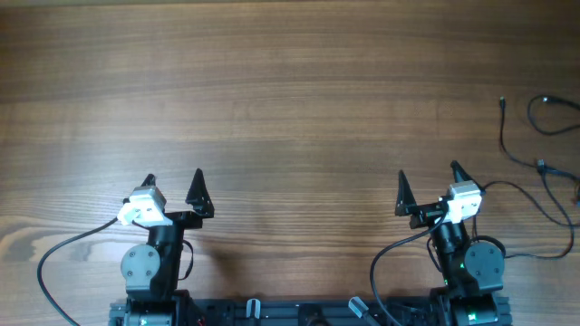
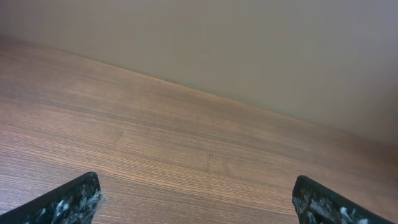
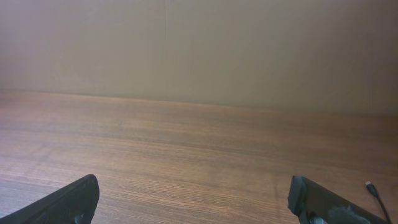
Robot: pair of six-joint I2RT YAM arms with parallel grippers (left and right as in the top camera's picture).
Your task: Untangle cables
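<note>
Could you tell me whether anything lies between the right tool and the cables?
Nothing visible does; only bare table lies between the open right tool and the cables near the right edge.

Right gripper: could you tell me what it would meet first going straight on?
Likely nothing: ahead of the right gripper lies only bare table; the cables sit off to its right.

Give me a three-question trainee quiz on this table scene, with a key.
1. True or false: the left gripper holds one of the cables.
2. The cables lie on the table at: A) the robot's left edge, B) the middle, C) the robot's right edge.
3. Fill in: the right gripper stands ___, touching nothing.
Key: 1 false; 2 C; 3 open.
</note>
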